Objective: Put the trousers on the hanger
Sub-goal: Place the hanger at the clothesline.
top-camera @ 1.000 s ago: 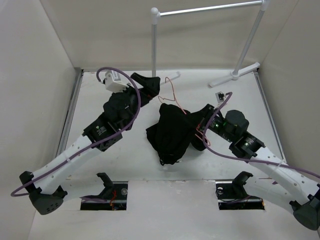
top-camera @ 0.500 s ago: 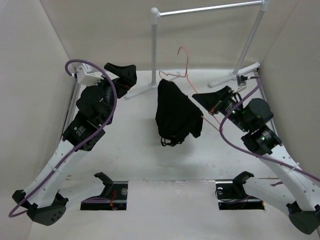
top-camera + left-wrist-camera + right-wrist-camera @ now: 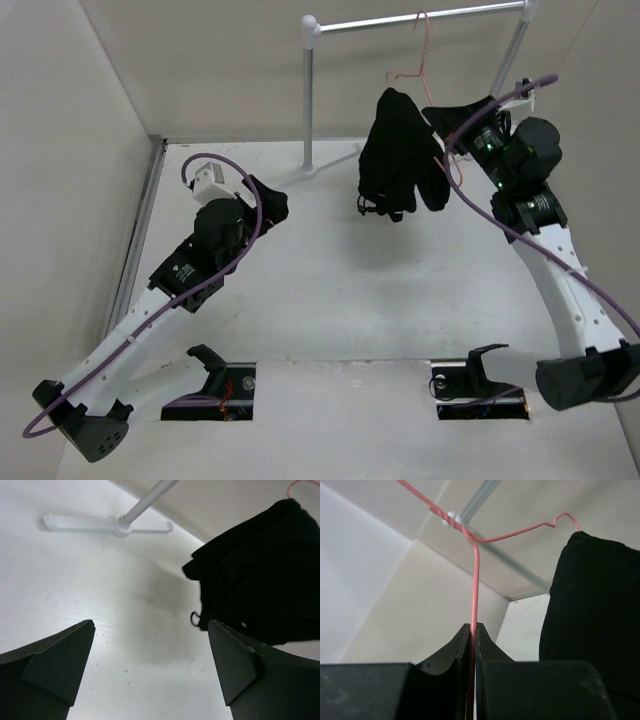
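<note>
Up near the rail (image 3: 350, 23), I see the trousers (image 3: 398, 150) draped over the hanger (image 3: 475, 580), hanging clear of the table (image 3: 330, 290). My right gripper (image 3: 472, 630) pinches the hanger wire. My left gripper (image 3: 150, 625) gapes wide, high over the table.

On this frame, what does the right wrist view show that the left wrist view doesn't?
Only right wrist: the right fingers shut on the hanger wire, below its twisted neck. Only left wrist: the left fingers wide open and empty, and the rail's foot on the table. Both: the black trousers and some pink hanger wire.
</note>
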